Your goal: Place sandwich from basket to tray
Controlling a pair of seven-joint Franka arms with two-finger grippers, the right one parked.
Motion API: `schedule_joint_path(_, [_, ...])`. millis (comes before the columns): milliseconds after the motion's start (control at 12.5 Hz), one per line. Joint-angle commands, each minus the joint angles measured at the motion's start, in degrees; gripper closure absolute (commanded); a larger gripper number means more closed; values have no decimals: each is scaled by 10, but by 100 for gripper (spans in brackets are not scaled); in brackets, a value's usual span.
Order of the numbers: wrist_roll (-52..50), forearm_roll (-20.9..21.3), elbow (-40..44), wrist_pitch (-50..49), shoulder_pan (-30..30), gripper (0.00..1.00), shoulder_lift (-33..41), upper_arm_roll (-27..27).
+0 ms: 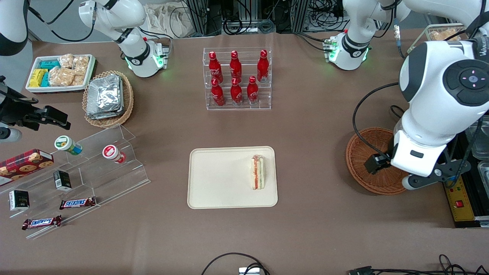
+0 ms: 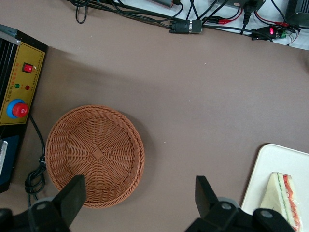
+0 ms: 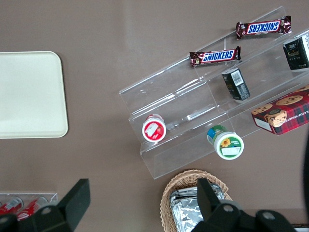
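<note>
Sandwich (image 1: pixel 258 172) on tray (image 1: pixel 214 179); open gripper (image 2: pixel 140 198) above basket (image 2: pixel 94 154)

Bare brown table (image 1: pixel 313 168) lies between the basket (image 1: pixel 363 160) and the tray (image 1: pixel 221 179). The gripper (image 2: pixel 137 200), fingers spread wide, hangs above the basket's tray-side rim. The bottle rack (image 1: pixel 237 78) stands farther off.

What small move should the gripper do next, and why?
Probably just lift and retreat. The sandwich already lies on the tray, the basket holds nothing, and the gripper hangs open above the basket, holding nothing.
</note>
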State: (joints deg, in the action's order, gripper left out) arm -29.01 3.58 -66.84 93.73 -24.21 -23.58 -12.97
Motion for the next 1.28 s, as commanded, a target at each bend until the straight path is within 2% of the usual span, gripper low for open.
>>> schedule_joint_path(0, [11,-9,-21,-8,-1,0,30,-3])
schedule_joint_path(159, [12,-9,-41,-4,68,0,55,32])
schedule_joint_path(399, [68,-10,-57,-8,95,0,83,41])
schedule_joint_path(638, [130,-10,-100,-19,189,0,135,122])
schedule_joint_path(957, [171,-9,-110,-92,231,0,171,162])
schedule_joint_path(1196, [175,-12,-150,-97,257,0,202,183])
